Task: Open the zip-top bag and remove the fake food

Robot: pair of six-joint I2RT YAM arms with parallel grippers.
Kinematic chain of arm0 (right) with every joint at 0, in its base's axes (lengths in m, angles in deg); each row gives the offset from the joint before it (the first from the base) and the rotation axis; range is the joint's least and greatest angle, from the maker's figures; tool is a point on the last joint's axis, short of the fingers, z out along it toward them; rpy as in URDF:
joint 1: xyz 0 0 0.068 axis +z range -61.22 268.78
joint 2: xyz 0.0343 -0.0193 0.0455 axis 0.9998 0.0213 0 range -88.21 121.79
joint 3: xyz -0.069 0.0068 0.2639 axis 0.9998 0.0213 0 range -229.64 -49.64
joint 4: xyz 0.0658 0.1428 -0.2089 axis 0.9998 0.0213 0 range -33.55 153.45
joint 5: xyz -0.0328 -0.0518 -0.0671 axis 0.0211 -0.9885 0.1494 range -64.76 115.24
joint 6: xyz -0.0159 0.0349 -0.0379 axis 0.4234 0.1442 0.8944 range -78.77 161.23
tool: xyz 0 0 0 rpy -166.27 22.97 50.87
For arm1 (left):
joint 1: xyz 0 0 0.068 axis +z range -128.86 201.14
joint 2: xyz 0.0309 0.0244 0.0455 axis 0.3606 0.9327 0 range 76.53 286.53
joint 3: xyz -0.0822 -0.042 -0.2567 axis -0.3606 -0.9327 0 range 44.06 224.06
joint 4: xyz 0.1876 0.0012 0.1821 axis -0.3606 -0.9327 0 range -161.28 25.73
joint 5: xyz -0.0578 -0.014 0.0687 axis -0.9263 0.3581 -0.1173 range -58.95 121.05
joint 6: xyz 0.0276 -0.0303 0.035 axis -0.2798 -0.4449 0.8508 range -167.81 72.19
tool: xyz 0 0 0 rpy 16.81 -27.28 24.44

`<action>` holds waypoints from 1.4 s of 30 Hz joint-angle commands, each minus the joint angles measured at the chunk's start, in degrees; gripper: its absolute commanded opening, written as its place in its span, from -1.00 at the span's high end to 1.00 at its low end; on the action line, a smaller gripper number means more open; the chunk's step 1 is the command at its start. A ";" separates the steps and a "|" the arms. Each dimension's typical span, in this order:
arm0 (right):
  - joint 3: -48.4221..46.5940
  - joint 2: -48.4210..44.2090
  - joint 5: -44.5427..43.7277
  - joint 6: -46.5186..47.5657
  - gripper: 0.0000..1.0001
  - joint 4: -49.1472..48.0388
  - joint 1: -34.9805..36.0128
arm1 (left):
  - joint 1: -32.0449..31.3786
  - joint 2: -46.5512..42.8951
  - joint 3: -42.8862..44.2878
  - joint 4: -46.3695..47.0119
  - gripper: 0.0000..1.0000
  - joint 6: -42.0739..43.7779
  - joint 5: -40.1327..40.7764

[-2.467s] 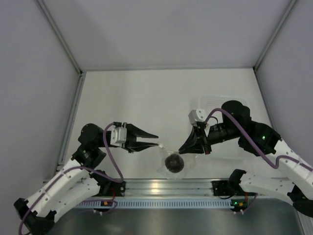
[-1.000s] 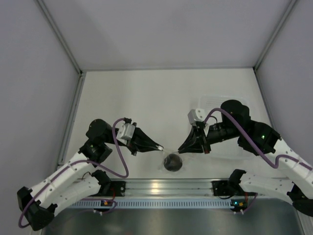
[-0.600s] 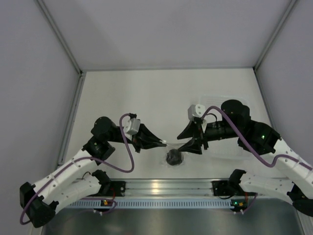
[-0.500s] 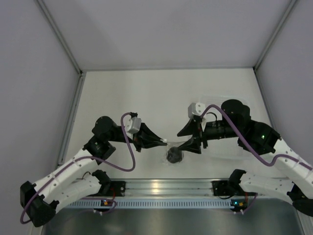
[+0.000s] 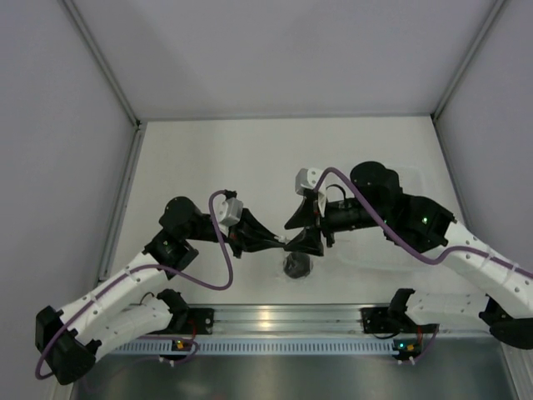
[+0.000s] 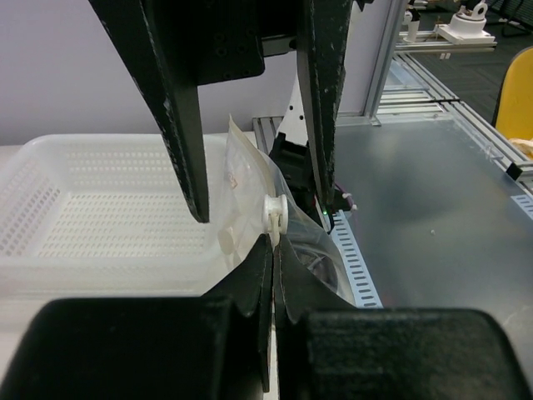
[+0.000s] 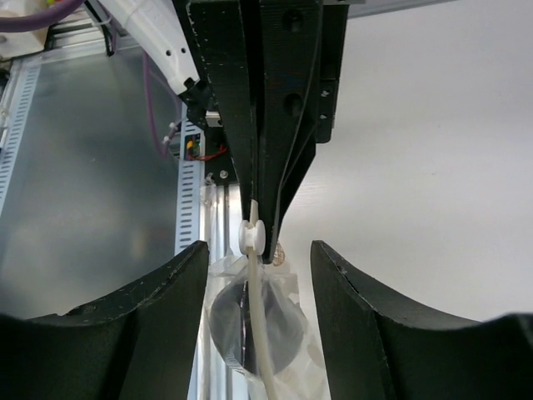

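Both sets of jaws meet above the bench [image 5: 208,167]; left jaws clamped on the top edge of the zip-top bag [image 7: 287,287]; right jaws apart, straddling it; fake food [image 5: 296,267] inside.

My left arm [image 5: 112,290] and right arm [image 5: 487,271] are white shells with black joints. A purple cable [image 5: 225,265] loops along each, past a pale grey wrist block [image 5: 231,210].
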 commanded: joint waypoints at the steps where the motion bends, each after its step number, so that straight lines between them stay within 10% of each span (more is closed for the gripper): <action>1: -2.87 0.87 -0.57 0.41 -0.06 -4.32 2.78 | -0.24 -0.17 0.57 3.73 1.00 -0.02 -0.13; 29: -1.55 0.88 -5.23 3.30 1.00 -3.19 5.69 | 0.03 -3.24 -1.45 1.88 1.00 2.52 3.03; 42: -1.64 0.09 -6.81 4.62 1.00 0.15 5.60 | 1.25 -4.39 -1.80 -1.11 1.00 4.46 3.56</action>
